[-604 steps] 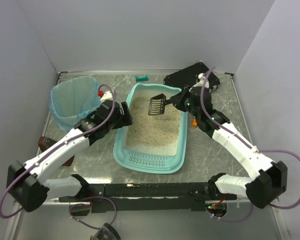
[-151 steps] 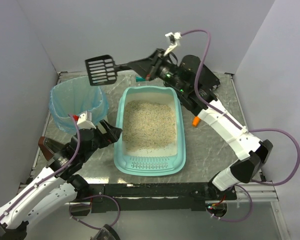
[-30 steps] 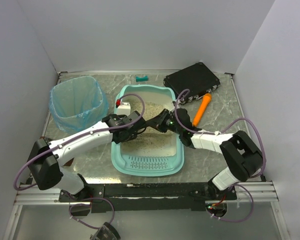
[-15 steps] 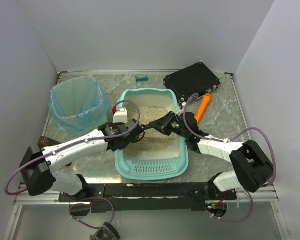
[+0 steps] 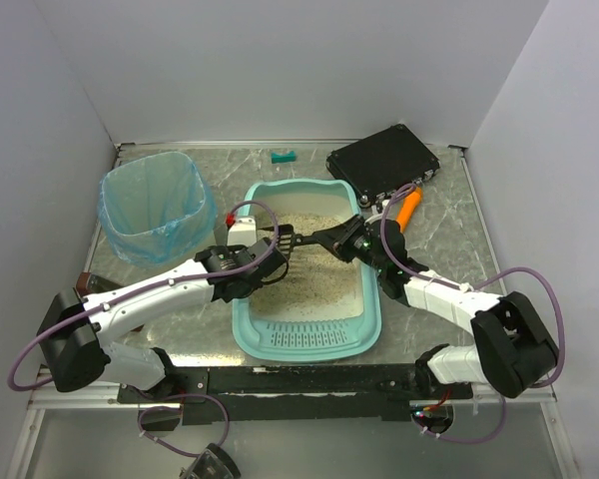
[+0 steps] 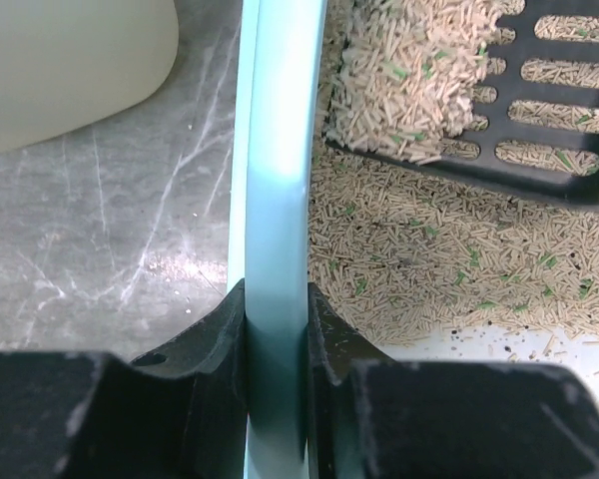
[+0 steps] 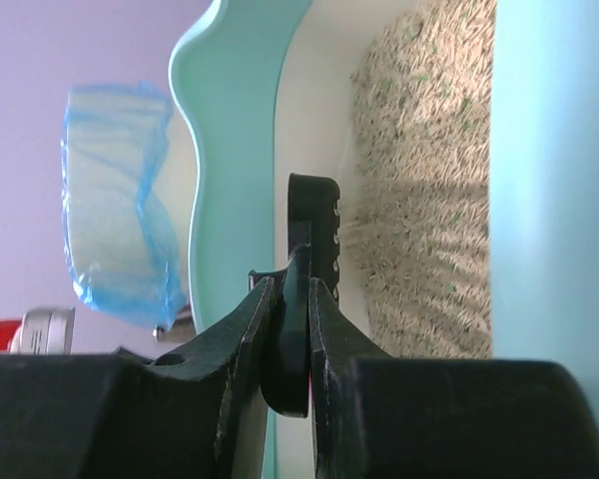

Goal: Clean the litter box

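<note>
Left wrist view: my left end effector (image 6: 277,317) pinches the litter box (image 6: 277,150) wall mid-worktop (image 5: 230,165), steadying it, I judge, while my right end effector (image 7: 292,304) clenches the scoop (image 6: 539,120), loaded with litter (image 6: 409,70).

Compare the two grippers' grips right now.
The left gripper pinches the side wall of the teal plastic litter box; the right gripper pinches the handle of the black slotted plastic scoop. The left holds the tray; the right holds a tool loaded with beige litter. Both are shut.
</note>
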Available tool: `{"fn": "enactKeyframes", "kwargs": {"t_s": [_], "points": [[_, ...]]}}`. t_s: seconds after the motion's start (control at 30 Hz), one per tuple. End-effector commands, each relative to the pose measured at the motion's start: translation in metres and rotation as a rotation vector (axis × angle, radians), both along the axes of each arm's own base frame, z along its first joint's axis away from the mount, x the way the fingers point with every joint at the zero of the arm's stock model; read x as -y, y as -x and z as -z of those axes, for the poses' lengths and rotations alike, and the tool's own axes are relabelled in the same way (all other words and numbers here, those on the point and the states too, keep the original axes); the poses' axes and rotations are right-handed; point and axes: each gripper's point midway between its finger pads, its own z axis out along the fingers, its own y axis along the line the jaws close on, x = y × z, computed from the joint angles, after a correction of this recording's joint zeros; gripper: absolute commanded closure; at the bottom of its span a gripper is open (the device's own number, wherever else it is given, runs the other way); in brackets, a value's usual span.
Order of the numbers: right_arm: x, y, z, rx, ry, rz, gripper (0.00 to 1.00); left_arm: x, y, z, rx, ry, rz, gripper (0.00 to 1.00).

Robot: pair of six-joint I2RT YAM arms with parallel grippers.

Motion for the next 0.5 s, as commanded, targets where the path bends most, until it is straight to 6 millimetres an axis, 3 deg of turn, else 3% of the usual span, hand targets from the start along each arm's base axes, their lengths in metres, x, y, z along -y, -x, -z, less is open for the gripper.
{"fn": "enactKeyframes", "kwargs": {"t_s": [0.0, 0.07, 0.2, 0.47], "points": [[-0.002, -0.019, -0.021, 0.068, -0.027, 0.038, 1.0, 0.035, -0.038, -0.083, 0.27, 0.266, -0.034, 0.99], [-0.002, -0.019, -0.023, 0.075, -0.034, 0.036, 1.0, 0.041, -0.042, -0.094, 0.295, 0.27, -0.013, 0.99], [-0.001, -0.014, -0.034, 0.112, -0.034, 0.022, 1.0, 0.035, -0.046, -0.092, 0.298, 0.229, -0.055, 0.99], [0.039, -0.002, -0.059, 0.172, -0.064, 0.109, 1.0, 0.022, -0.04, -0.082, 0.303, 0.261, -0.129, 0.99]]}}
